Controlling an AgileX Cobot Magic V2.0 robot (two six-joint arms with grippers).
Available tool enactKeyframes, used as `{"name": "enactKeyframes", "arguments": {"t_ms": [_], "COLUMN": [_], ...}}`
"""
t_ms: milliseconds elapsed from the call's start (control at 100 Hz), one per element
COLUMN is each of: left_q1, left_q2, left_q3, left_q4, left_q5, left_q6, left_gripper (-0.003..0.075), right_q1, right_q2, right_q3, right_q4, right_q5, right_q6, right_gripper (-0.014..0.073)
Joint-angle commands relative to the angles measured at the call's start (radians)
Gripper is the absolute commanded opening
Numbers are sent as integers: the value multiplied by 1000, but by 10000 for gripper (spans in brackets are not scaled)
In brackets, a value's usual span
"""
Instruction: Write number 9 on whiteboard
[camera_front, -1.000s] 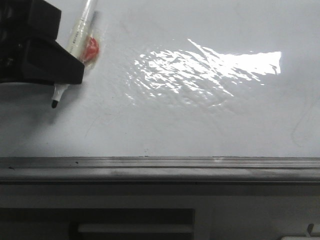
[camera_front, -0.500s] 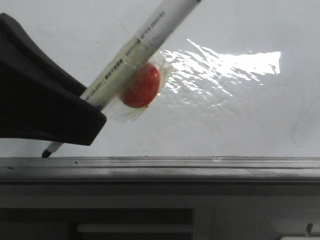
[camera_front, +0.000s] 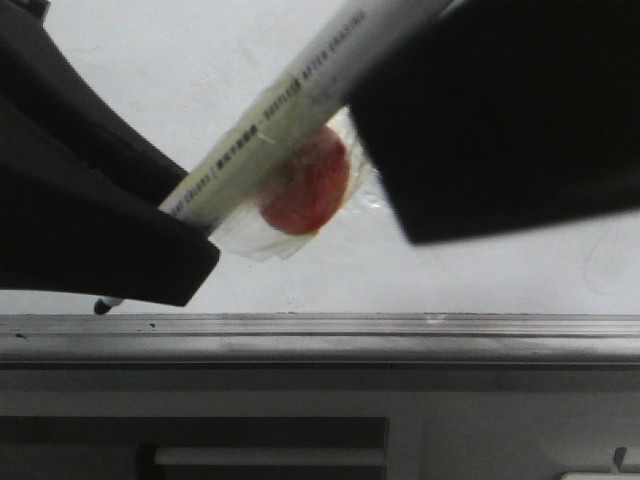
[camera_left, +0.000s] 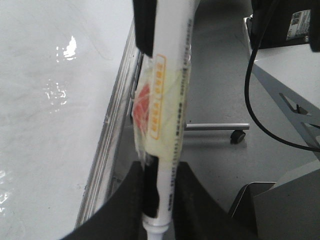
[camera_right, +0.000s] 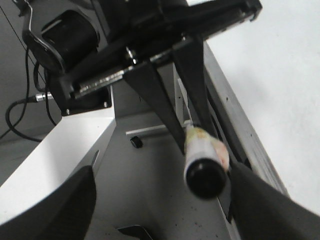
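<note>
My left gripper is shut on a white marker with a red disc taped to its barrel. The black tip is at the whiteboard's near edge, by the grey metal strip. In the left wrist view the jaws clamp the marker near its tip. My right gripper is open around the marker's black back end, its fingers wide apart and not touching it. No number 9 shows on the board.
Below the strip is the grey table front. Off the board's edge are grey floor, a caster wheel, a black cable and a white stand.
My left gripper carried the marker toward the board's near edge and closer to the camera, tilting it more. My right gripper came into view at the upper right, around the marker's back end.
</note>
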Motion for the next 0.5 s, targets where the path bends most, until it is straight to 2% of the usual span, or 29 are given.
{"name": "enactKeyframes", "arguments": {"t_ms": [0, 200, 270, 360, 490], "left_q1": [-6, -6, -6, -6, -6], "left_q2": [-17, -17, -17, -17, -17], "left_q3": [-32, -32, -32, -32, -32], "left_q4": [-52, -52, -52, -52, -52], "left_q5": [5, 5, 5, 5, 5], "left_q6": [2, 2, 2, 2, 2], "left_gripper": [-20, -20, -20, -20, -20], "right_q1": [8, 14, 14, 14, 14], "right_q2": [32, 92, 116, 136, 143], "right_q3": [-58, -86, -86, -86, -86], "right_q4": [100, 180, 182, 203, 214], "right_q5": [-20, -29, -24, -13, -11], "right_q6": [-49, -75, -75, -75, -75], "right_gripper": [492, 491, 458, 330, 30]}}
